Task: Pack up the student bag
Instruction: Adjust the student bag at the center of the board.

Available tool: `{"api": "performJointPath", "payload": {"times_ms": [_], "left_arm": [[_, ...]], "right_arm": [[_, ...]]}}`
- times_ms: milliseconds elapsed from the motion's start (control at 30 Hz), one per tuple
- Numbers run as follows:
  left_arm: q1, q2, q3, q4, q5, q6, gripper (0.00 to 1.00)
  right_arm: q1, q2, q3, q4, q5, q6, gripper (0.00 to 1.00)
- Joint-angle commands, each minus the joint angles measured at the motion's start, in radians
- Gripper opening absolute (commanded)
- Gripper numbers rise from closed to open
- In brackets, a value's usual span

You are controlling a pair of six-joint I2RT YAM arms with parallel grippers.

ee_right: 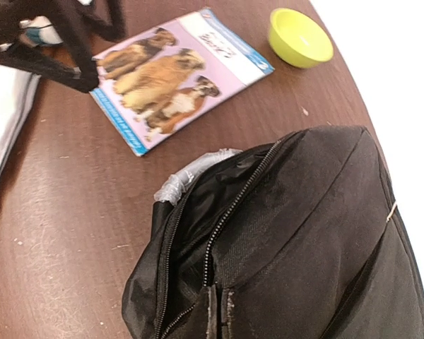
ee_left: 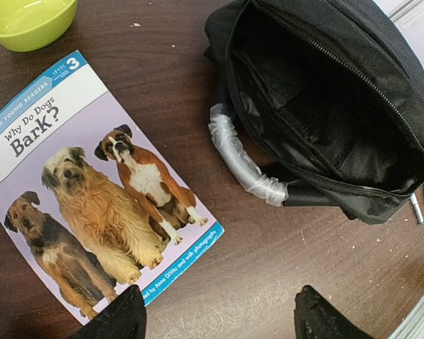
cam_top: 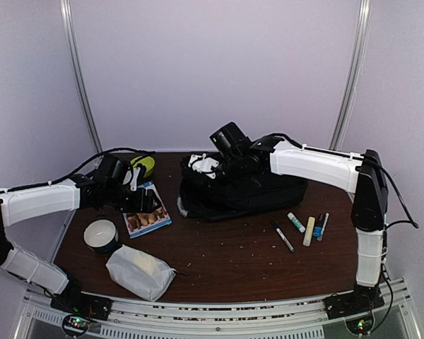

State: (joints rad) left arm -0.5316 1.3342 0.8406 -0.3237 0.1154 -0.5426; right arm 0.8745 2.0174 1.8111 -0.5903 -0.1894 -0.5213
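The student bag [cam_top: 247,191] lies at the middle back of the table, black, its main compartment unzipped and dark inside [ee_left: 325,106]. Its grey plastic-wrapped handle [ee_left: 244,159] curves out at the mouth. My right gripper [ee_right: 220,311] is shut on the bag's upper edge by the zipper [ee_right: 304,233] and holds the mouth open; in the top view it sits over the bag's left end [cam_top: 222,166]. My left gripper [ee_left: 219,321] is open and empty, hovering above the table at the lower right corner of a dog book [ee_left: 92,191], left of the bag.
A green bowl [cam_top: 143,164] stands behind the book [cam_top: 147,212]. A white round container [cam_top: 101,235] and a white pouch [cam_top: 140,272] lie front left. Pens and markers [cam_top: 309,231] lie right of the bag's front.
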Motion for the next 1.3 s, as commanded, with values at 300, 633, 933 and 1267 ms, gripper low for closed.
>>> {"api": "performJointPath", "payload": {"times_ms": [300, 633, 933, 1267], "left_arm": [[-0.015, -0.195, 0.0, -0.07, -0.107, 0.172, 0.75], [-0.043, -0.301, -0.017, 0.026, -0.073, 0.444, 0.74], [-0.087, -0.143, 0.051, 0.04, -0.096, 0.436, 0.69], [-0.099, -0.159, 0.189, -0.342, -0.126, 0.186, 0.68]], "right_arm": [[-0.004, 0.046, 0.243, -0.208, -0.39, -0.333, 0.0], [-0.03, -0.122, 0.011, -0.315, -0.392, -0.576, 0.0], [-0.152, -0.286, -0.258, -0.181, -0.412, -0.542, 0.07], [-0.168, -0.486, -0.489, -0.014, -0.487, -0.154, 0.42]]}}
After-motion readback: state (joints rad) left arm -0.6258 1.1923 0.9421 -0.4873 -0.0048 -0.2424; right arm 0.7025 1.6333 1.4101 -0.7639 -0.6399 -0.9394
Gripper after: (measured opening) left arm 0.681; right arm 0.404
